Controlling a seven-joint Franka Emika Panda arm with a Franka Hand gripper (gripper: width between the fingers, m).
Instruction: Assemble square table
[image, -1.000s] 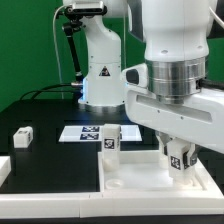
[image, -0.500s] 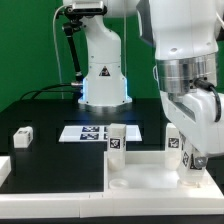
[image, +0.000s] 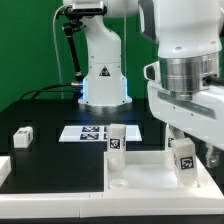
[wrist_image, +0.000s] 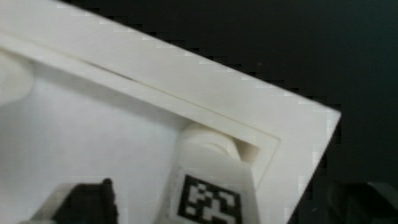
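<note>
The square table's white top (image: 140, 178) lies flat at the front, sockets up, and its raised rim (wrist_image: 178, 85) fills the wrist view. One tagged white leg (image: 117, 139) stands upright in its far corner on the exterior view's left. A second tagged leg (image: 183, 160) stands in the corner on the exterior view's right; the wrist view shows this leg (wrist_image: 217, 165) seated in the round corner socket. My gripper (image: 190, 152) hangs over it, open. In the wrist view the gripper (wrist_image: 222, 208) straddles the leg, with a gap between the dark finger (wrist_image: 86, 203) and the leg on each side.
A loose tagged leg (image: 21, 135) lies on the black table at the exterior view's left. The marker board (image: 82, 131) lies behind the table top. A white rail (image: 5, 170) sits at the left edge. The robot base (image: 100, 75) stands at the back.
The jaws have spread and let go of the right-hand leg, which stays leaning to the left in its corner socket. Before that the wrist turned with the leg held.
</note>
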